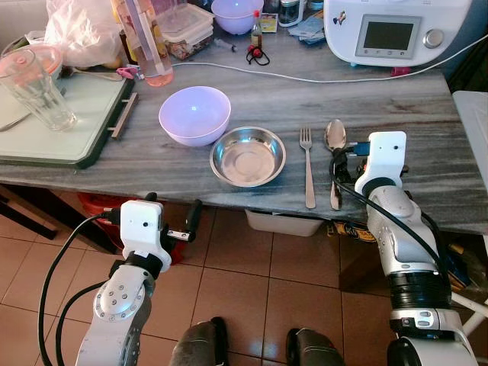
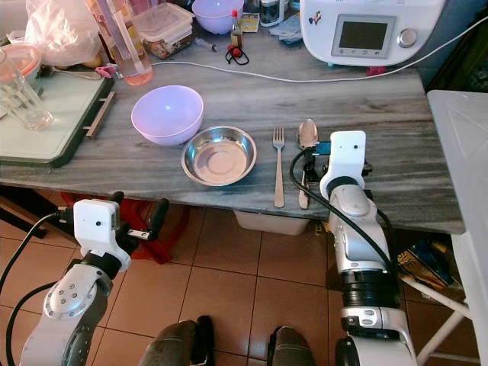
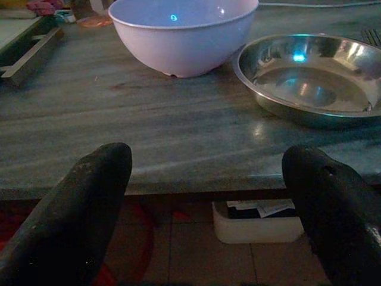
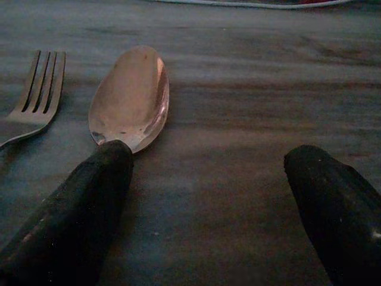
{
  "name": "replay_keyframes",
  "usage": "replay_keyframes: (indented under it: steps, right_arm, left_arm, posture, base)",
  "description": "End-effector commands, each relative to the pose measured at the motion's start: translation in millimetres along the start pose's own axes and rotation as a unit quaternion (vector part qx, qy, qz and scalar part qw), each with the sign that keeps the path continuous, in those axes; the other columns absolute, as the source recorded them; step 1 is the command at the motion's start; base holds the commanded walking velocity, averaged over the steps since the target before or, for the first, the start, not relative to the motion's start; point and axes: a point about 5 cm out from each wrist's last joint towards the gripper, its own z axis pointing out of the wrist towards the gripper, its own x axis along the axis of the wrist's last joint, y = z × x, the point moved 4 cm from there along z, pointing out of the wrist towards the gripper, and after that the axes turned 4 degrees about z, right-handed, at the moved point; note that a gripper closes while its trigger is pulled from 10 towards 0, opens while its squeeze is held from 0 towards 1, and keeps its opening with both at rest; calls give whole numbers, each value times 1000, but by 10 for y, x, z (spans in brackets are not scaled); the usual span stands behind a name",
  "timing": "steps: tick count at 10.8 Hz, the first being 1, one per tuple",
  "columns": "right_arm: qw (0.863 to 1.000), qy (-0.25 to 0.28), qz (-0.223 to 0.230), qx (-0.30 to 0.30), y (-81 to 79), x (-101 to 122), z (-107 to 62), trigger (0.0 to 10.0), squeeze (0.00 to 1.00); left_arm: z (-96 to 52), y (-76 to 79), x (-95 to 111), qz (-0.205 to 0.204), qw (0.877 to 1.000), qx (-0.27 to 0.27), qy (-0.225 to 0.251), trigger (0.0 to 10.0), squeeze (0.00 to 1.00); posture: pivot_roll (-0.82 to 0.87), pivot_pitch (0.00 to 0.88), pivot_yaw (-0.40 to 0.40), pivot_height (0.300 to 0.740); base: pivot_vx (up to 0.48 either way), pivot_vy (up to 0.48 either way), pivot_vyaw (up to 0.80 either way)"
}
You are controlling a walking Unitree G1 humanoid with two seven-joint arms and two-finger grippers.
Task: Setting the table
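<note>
Steel bowl (image 1: 248,156) taken as reference, lying near the front edge of the grey desk (image 1: 396,107). Lilac bowl (image 1: 194,114) sits just beside it, on its far left. Fork (image 1: 307,164) lies just right of the steel bowl; spoon (image 1: 335,156) lies beside the fork, further right. Right pincer (image 4: 208,196) rests low over the desk, fingers apart, one finger (image 4: 77,208) over the spoon handle. Left pincer (image 3: 208,202) hangs just off the desk edge, left of the steel bowl, fingers spread, holding nothing.
</note>
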Motion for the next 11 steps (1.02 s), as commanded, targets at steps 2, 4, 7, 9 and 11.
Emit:
replay_keyframes:
  steps: [2, 4, 7, 9, 11]
  right_arm:
    - [1000, -21, 7, 11, -44, -95, -2, 10000, 1000]
    - [1000, -7, 8, 11, -29, -30, -1, 10000, 1000]
    - [1000, 17, 8, 8, -14, 82, -12, 10000, 1000]
    - [998, 58, 16, 3, 3, 239, -49, 10000, 1000]
    - [994, 110, 27, 4, -14, 409, -97, 10000, 1000]
  left_arm:
    - [-29, -20, 21, 5, 1000, 3, 0, 10000, 0]
    - [-21, -25, 24, 5, 1000, 4, 1, 10000, 0]
    - [4, -34, 57, 4, 1000, 8, 9, 10000, 0]
    - [14, -49, 107, 1, 1000, 13, 23, 10000, 0]
    - [40, -92, 162, 0, 999, 23, 37, 10000, 0]
  posture:
    - [72, 196, 95, 740]
    - [70, 194, 94, 740]
    - [67, 185, 92, 740]
    - [67, 164, 90, 740]
    - [66, 133, 86, 740]
  base:
    - [0, 0, 0]
    - [0, 0, 0]
    - [0, 0, 0]
    - [0, 0, 0]
    - [0, 0, 0]
